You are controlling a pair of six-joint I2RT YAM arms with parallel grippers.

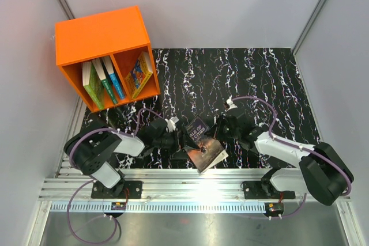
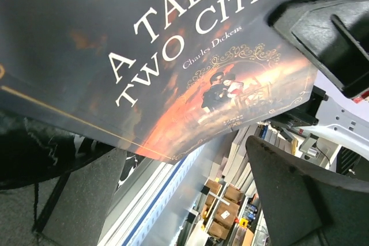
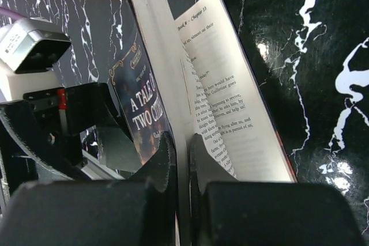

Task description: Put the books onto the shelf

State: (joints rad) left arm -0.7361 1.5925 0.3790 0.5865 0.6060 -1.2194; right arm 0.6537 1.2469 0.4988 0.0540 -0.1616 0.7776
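Four books [image 1: 105, 82] in the shelf [image 1: 98, 36], a fifth between our two tools.
We count three books in the left compartment and one yellowish book [image 1: 139, 73] in the right. Nearer us, our left tool [image 1: 180, 133] gapes wide beside the dark book [image 1: 207, 154]; our right tool [image 3: 181, 154] pinches a sheaf of its pages, near the surface [image 1: 259, 79] edge.
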